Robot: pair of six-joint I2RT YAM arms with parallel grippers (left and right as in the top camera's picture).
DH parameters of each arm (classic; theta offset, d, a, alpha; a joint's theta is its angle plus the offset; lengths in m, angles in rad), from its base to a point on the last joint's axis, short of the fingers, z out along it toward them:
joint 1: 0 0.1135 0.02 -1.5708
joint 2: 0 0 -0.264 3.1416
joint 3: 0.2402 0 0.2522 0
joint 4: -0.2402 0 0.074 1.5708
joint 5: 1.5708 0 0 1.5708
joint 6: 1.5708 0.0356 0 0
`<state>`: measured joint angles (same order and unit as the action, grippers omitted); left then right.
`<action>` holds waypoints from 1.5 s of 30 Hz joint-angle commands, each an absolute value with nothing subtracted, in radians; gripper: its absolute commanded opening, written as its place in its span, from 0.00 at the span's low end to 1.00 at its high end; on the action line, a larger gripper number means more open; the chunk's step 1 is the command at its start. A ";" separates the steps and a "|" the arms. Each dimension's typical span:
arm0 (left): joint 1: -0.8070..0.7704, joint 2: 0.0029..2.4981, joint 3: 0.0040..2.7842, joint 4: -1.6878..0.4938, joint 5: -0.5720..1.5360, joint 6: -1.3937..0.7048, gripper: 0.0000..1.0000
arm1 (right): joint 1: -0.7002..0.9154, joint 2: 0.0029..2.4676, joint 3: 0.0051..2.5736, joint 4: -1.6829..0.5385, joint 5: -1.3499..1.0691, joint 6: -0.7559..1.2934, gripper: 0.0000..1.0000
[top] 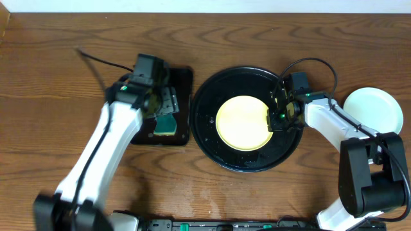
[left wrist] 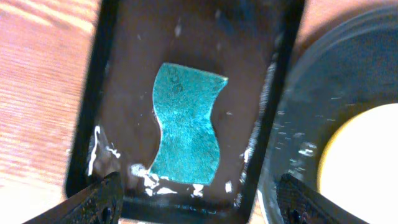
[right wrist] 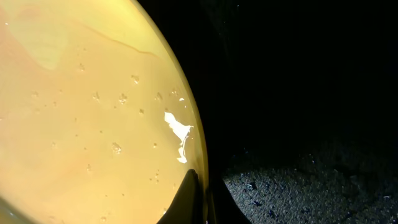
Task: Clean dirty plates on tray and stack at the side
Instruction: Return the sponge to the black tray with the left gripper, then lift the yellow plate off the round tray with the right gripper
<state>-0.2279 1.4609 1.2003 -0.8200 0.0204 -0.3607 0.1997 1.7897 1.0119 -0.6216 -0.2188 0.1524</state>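
Observation:
A pale yellow plate (top: 243, 122) lies in the round black tray (top: 207, 102). My right gripper (top: 277, 115) is shut on the plate's right rim; in the right wrist view the fingers (right wrist: 200, 198) pinch the wet yellow plate (right wrist: 81, 106) at its edge over the tray (right wrist: 298, 81). A pale mint-green plate (top: 373, 110) lies on the table at the far right. My left gripper (top: 164, 102) is open above a teal sponge (left wrist: 186, 124) in the rectangular black tray (left wrist: 93, 124), its fingers (left wrist: 199, 202) apart on either side. The sponge also shows in the overhead view (top: 166, 124).
The rectangular tray (top: 183, 80) sits just left of the round tray, nearly touching it. My left arm's black cable (top: 96, 59) loops above the table at the upper left. The round tray's rim (left wrist: 292, 155) shows in the left wrist view with water droplets.

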 commanded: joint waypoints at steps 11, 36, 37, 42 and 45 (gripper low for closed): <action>-0.224 1.295 1.225 -0.852 0.019 -0.348 0.81 | 0.234 1.414 1.055 -0.712 0.041 0.126 0.01; -0.224 1.295 1.225 -0.852 0.019 -0.348 0.82 | 0.745 1.299 1.055 -0.569 0.971 -0.140 0.01; -0.224 1.295 1.225 -0.852 0.019 -0.348 0.82 | 0.765 1.299 1.055 -0.571 0.997 -0.140 0.01; -0.224 1.295 1.225 -0.852 0.019 -0.348 0.82 | 0.857 1.299 1.055 -0.570 1.130 -0.159 0.01; -0.224 1.295 1.225 -0.852 0.019 -0.348 0.82 | 0.911 1.299 1.055 -0.576 1.165 -0.160 0.01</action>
